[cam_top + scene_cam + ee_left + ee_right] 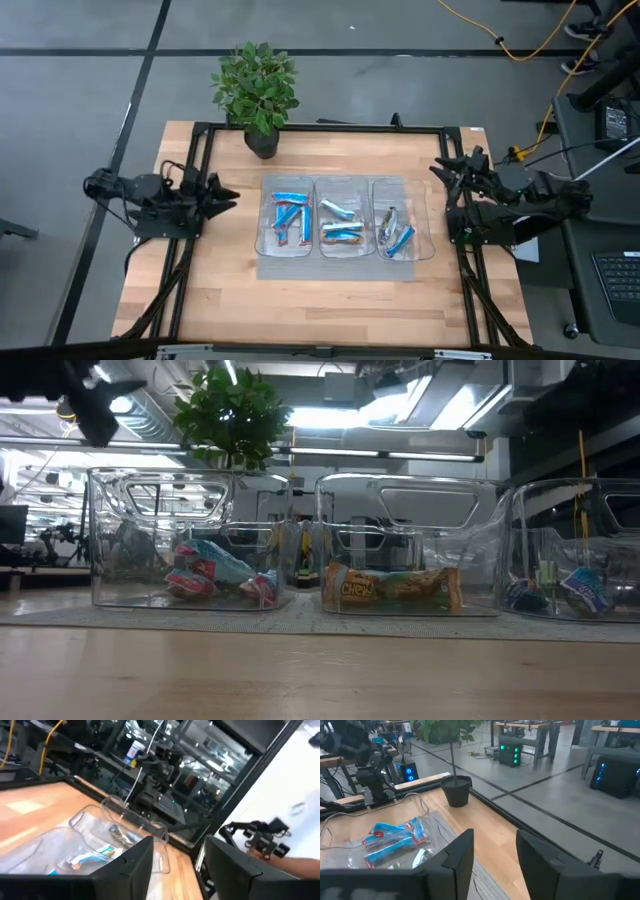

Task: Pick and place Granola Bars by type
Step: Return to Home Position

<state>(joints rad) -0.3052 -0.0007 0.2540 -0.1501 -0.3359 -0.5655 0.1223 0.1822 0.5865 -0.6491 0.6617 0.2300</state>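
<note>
- Foil-wrapped granola bars [291,217]: lying inside three clear bins [345,181], mid-table; none loose.
- Left gripper [233,199]: at left edge, jaws apart, empty.
- Right gripper [440,168]: at right edge, jaws apart, empty.
- Risk: slight; a low homing swing could nudge the light bins.

Colours across the worktop [330,310]
It is light, plank-grained wood edged by a black frame [320,128], under a grey mat [340,268] and three colourless bins [316,182]. The left bars [291,217] are blue with red, the middle bars [392,588] blue and white with some brown-orange, the right bars [397,236] blue and silver. The plant [257,80] is green in a black pot [262,143]; the arms [160,205] are black, the floor [80,90] grey with dark lines.
</note>
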